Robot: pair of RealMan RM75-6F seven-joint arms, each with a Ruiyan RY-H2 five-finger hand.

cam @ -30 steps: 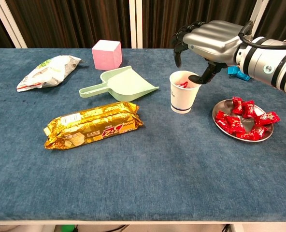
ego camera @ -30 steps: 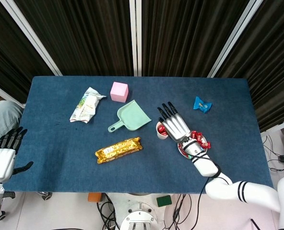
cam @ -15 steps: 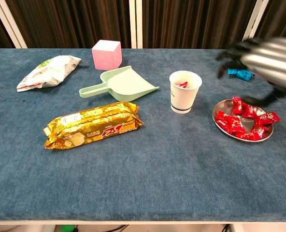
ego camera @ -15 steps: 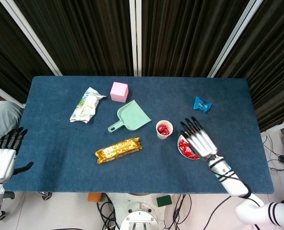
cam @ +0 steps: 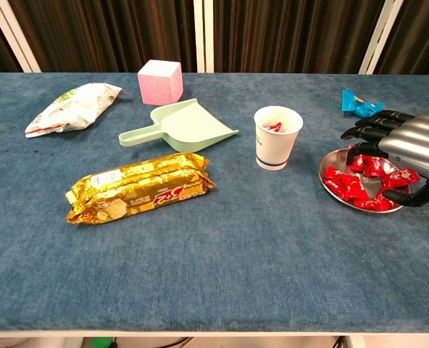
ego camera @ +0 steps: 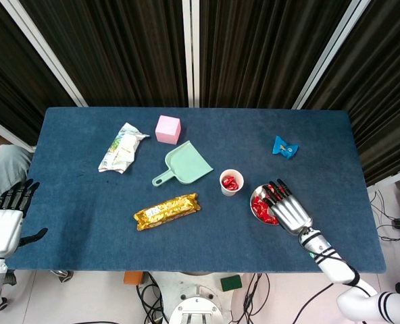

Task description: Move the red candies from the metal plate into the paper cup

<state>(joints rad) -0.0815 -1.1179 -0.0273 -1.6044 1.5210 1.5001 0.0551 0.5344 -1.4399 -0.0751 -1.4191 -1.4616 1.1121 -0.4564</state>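
Over the metal plate the right hand is now lowered from the paper cup — fingers spread, nothing held — another red candy is likely sought.

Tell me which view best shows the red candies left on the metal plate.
The chest view: the red candies lie in plain sight on the metal plate, partly behind the right robot hand. In the head view they are small, half covered by that hand.
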